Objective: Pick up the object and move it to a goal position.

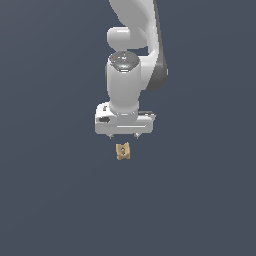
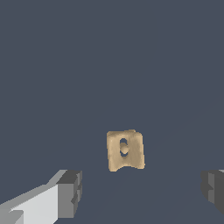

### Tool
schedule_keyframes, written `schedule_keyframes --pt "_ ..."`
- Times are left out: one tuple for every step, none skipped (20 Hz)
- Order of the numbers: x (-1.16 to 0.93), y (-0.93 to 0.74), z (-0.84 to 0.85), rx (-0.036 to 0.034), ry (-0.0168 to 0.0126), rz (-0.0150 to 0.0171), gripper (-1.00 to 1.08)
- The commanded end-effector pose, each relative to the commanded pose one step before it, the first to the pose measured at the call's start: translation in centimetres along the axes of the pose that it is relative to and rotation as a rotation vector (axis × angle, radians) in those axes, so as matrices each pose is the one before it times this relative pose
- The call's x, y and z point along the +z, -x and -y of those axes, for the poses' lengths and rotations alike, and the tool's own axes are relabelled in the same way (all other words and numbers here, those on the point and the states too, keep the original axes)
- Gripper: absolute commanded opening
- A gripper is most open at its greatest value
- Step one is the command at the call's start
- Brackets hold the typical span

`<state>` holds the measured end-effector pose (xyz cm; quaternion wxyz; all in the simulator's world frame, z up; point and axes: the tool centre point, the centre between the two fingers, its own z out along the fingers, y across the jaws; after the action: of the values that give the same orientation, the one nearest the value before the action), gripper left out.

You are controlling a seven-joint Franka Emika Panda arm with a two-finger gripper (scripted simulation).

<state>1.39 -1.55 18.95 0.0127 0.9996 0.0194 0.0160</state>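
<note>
exterior view first: the white arm [image 1: 131, 55] comes down from the top of the frame, wrist pointing straight down, and the gripper [image 1: 124, 135] sits at its lower end. only two short fingertip stubs peek out under the broad white hand body, set well apart from each other. right under them, just below and between the stubs, lies the object [image 1: 123, 151], a small tan-golden blocky piece with notched edges, much narrower than the hand above it. there's a gap of dark background between the fingertips and the piece, so nothing is touching it. everything else here is flat dark blue-grey surface [image 1: 50, 200].

over to the wrist view: the object [image 2: 125, 150] sits in plain sight on the dark surface [image 2: 109, 65], a tan block with scooped edges and a dark oval hole in its face. the gripper [image 2: 142, 190] is spread wide, one grey fingertip pad [image 2: 70, 192] on a white finger at one side of the frame and the other pad [image 2: 213, 189] at the far side edge. the object lies in the lane between the two pads but beyond them, touching neither, and it is far narrower than the gap. the jaws hold nothing.
</note>
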Motion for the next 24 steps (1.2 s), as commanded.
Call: schedule_keyframes --pt "0.761 0.134 -0.048 -0.00604 -0.00164 0.00363 1.00" --pt "0.451 0.067 -0.022 -0.00393 -0.00110 0.00139 1.00" --pt "0.522 0.082 -0.033 -0.00428 -0.00129 0.00157 1.00" --pt "0.595 0.099 -0.036 -0.00481 -0.00151 0.00178 1.00" --pt "0.666 0.117 -0.039 -0.00541 -0.00172 0.00199 1.00" --pt "0.739 0.139 -0.041 -0.00609 -0.00195 0.00220 1.00" --pt "0.811 0.163 -0.043 -0.00672 -0.00219 0.00241 1.00" --pt "0.857 0.185 -0.046 -0.00701 -0.00236 0.00252 1.00" --pt "0.793 0.182 -0.041 -0.00645 -0.00224 0.00231 1.00" --pt "0.714 0.173 -0.037 -0.00579 -0.00206 0.00207 1.00" --pt "0.637 0.161 -0.032 -0.00515 -0.00187 0.00183 1.00" --pt "0.561 0.147 -0.025 -0.00456 -0.00168 0.00162 1.00" --pt "0.483 0.132 -0.023 -0.00388 -0.00145 0.00137 1.00" --pt "0.408 0.115 -0.019 -0.00327 -0.00124 0.00115 1.00" --pt "0.333 0.096 -0.015 -0.00267 -0.00102 0.00094 1.00" --pt "0.259 0.075 -0.011 -0.00208 -0.00080 0.00073 1.00" --pt "0.183 0.055 -0.010 -0.00143 -0.00056 0.00050 1.00" --pt "0.113 0.032 0.000 -0.00097 -0.00038 0.00034 1.00" --pt "0.030 0.015 -0.018 0.00000 0.00000 0.00000 1.00" --pt "-0.140 -0.015 0.017 0.00187 0.00039 0.00117 1.00" --pt "0.036 0.001 -0.001 0.00000 0.00000 0.00000 1.00" --pt "0.106 0.003 -0.002 0.00000 0.00000 0.00000 1.00" --pt "0.177 0.005 -0.004 0.00000 0.00000 0.00000 1.00" --pt "0.247 0.008 -0.005 0.00000 0.00000 0.00000 1.00"
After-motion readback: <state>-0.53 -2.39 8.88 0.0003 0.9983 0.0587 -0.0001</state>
